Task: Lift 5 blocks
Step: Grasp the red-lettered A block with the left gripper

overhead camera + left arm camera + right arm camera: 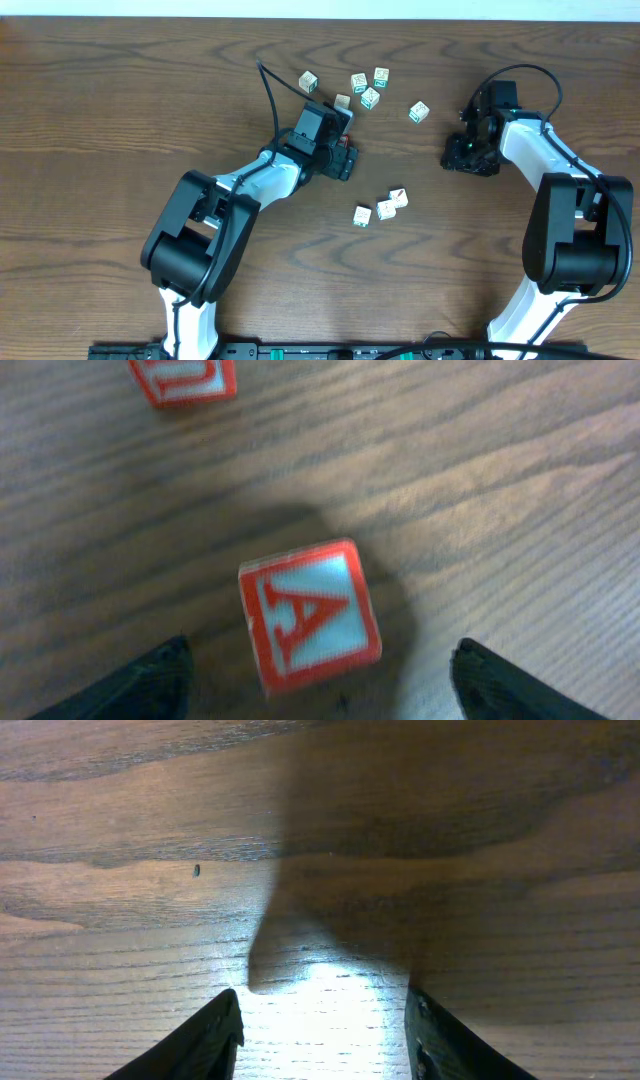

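Observation:
A block with a white face and a red "A" (310, 615) lies tilted on the table, between the two wide-apart fingers of my left gripper (320, 690); neither finger touches it. A second red-printed block (185, 378) shows at the top edge. From overhead, my left gripper (345, 158) points down at mid-table and hides that block. Several cream blocks (369, 97) lie scattered just behind it, one apart (419, 112), and three more in a cluster (386, 209) in front. My right gripper (468, 158) (325, 1030) is open over bare wood, holding nothing.
The dark wooden table (120, 120) reaches the far edge, where a pale wall strip shows. Both arm bases stand at the near edge. A black cable loops above each wrist.

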